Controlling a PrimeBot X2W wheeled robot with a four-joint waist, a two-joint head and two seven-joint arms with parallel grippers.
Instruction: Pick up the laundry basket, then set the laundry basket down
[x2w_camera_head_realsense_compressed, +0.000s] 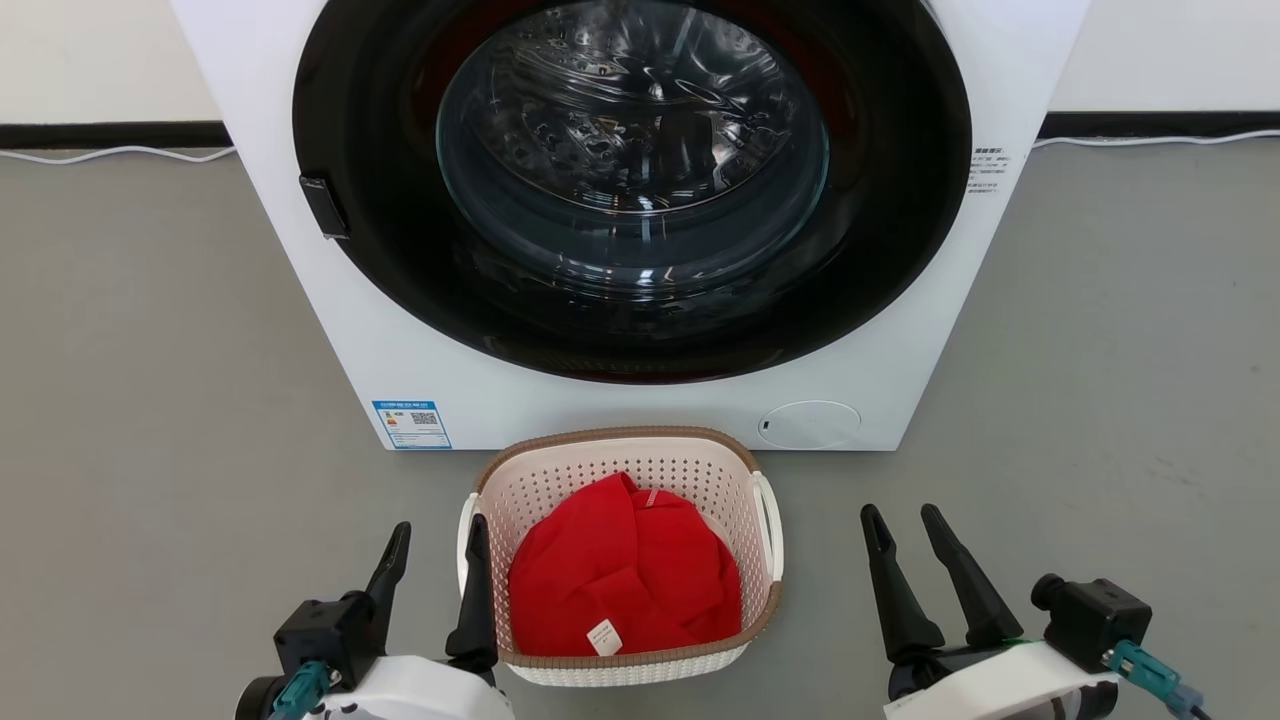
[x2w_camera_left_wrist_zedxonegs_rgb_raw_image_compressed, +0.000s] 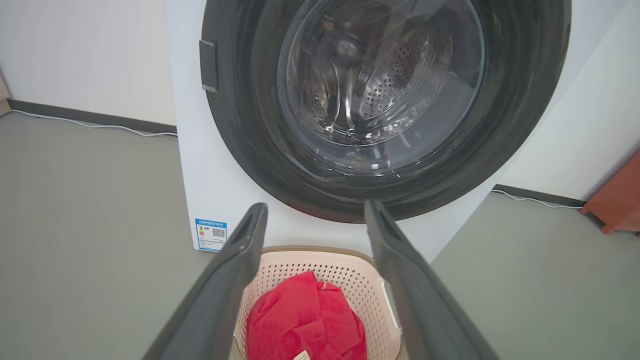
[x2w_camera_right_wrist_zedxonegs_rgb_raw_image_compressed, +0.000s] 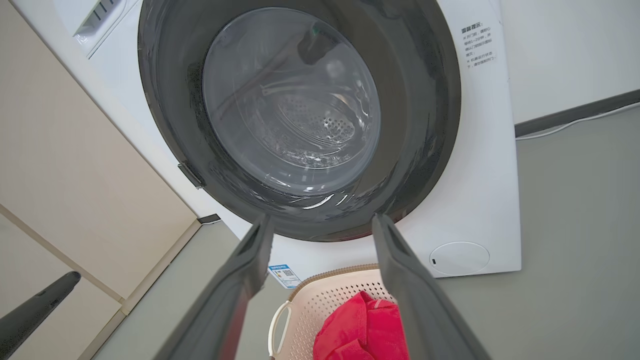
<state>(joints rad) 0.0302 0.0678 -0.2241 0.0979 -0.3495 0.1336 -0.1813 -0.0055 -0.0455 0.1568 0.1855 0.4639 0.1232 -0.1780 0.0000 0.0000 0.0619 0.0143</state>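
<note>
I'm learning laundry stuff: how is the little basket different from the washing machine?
The laundry basket is small, cream with a brown rim; the washing machine is far bigger, white with a black round door. The basket is open on top, holding a red cloth; the machine's door is shut. Both stand on the grey floor.

Left hand (x2w_camera_head_realsense_compressed: 441, 524) and right hand (x2w_camera_head_realsense_compressed: 899, 510) gape wide (both pointing forward).

The left gripper (x2w_camera_head_realsense_compressed: 441, 524) and right gripper (x2w_camera_head_realsense_compressed: 899, 510) each have two long black fingers (x2w_camera_head_realsense_compressed: 895, 590) tapering to blunt tips. Behind them, boxy black housings (x2w_camera_head_realsense_compressed: 1095, 610) sit on smooth white forearm shells (x2w_camera_head_realsense_compressed: 1000, 685). A teal plug (x2w_camera_head_realsense_compressed: 1140, 663) with a cable juts out at the frame's lower right, and another at its lower left.
</note>
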